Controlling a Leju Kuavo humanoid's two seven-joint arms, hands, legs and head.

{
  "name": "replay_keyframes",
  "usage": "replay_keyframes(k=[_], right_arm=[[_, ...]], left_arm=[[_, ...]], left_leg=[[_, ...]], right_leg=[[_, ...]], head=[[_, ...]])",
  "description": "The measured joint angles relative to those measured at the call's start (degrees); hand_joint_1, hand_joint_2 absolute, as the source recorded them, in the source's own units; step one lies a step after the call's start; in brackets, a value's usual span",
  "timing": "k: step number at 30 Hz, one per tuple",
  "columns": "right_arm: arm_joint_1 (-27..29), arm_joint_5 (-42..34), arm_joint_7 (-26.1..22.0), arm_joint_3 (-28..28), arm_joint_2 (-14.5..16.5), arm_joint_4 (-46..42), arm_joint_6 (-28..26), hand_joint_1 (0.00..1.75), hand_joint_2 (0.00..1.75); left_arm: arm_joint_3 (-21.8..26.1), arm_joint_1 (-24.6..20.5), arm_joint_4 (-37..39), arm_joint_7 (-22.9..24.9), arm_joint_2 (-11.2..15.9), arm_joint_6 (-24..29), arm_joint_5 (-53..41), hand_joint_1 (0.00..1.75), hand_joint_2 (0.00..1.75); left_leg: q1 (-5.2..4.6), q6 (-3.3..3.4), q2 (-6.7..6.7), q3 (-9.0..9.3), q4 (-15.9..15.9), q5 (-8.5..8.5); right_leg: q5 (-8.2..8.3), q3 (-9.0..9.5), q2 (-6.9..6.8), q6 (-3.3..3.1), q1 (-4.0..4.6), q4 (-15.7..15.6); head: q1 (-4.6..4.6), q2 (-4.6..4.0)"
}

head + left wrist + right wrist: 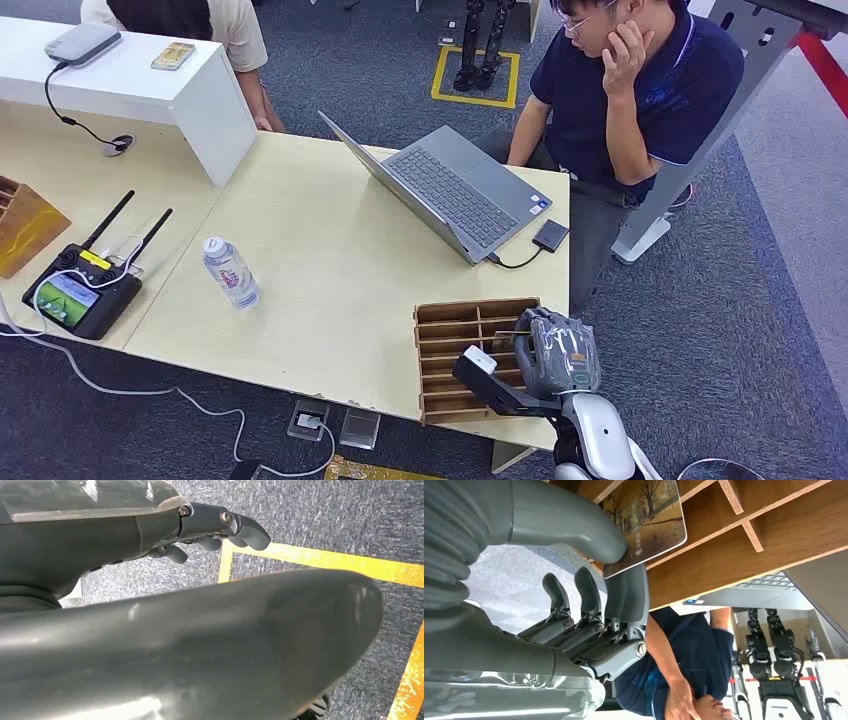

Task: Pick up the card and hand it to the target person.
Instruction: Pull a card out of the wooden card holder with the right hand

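The card, printed with an autumn tree avenue, is pinched between the thumb and fingers of my right hand, against the wooden slotted tray. From the head view, my right hand sits at the right side of that tray, on the table's near right corner. A person in a dark blue shirt sits beyond the table's right end, chin on one hand. My left hand hangs over grey carpet and holds nothing, its fingers loosely bent.
An open laptop with a small dark drive lies between the tray and the seated person. A water bottle stands mid-table and a remote controller lies at the left. A second person sits behind a white shelf.
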Motion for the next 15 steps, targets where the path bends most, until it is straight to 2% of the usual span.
replay_keyframes(k=[6, 15], right_arm=[[0.1, 0.0, -0.2, 0.0, 0.0, 0.0, -0.5, 1.23, 1.75], [0.1, 0.0, -0.5, 0.0, 0.3, 0.0, -0.5, 1.38, 1.75]], left_arm=[[-0.1, 0.0, 0.0, 0.0, 0.0, 0.0, 0.0, 0.0, 0.0], [-0.1, 0.0, 0.0, 0.0, 0.0, -0.1, 0.3, 0.0, 0.0]], left_leg=[[0.0, 0.0, 0.0, 0.0, 0.0, 0.0], [0.0, 0.0, 0.0, 0.0, 0.0, 0.0]], right_leg=[[0.0, 0.0, 0.0, 0.0, 0.0, 0.0], [0.0, 0.0, 0.0, 0.0, 0.0, 0.0]], head=[[0.0, 0.0], [-0.01, 0.0]])
